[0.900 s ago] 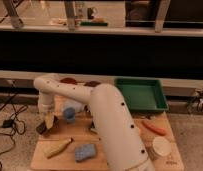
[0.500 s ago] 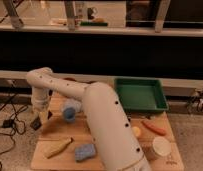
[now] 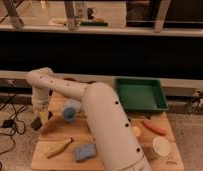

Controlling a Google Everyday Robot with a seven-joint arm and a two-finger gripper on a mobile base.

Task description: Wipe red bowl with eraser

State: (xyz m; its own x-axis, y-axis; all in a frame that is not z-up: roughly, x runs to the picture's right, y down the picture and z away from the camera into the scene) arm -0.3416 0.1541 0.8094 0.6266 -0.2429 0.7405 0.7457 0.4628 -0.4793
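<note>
Over the past second the robot's white arm (image 3: 102, 120) has lifted its bend and swung slightly toward the left of the frame. That carried the gripper (image 3: 40, 119) out to the left edge of the wooden board (image 3: 52, 134), while nothing lying on the board has shifted.

The arm now loops from the lower centre up to the left of the frame and then drops straight down. This posture appears to keep its bulk above the objects rather than among them. A green tray (image 3: 142, 95) sits at the right of centre, clear of the work.

The red bowl (image 3: 70, 79) shows only as a dark-red sliver at the back of the board, just above the arm's horizontal stretch and largely hidden by it. It is up and to the right of the gripper, and well apart from it.

A blue round container (image 3: 69, 114) stands in front of the bowl, near the gripper, so the approach probably has to pass over or around it. A blue sponge (image 3: 85, 151) lies toward the bottom of the frame.

The gripper points down with its jaws closed on the eraser (image 3: 41, 122), a small tan-and-dark block. It appears to hang low at the tip so that a face can meet the bowl. No wiping has begun.
</note>
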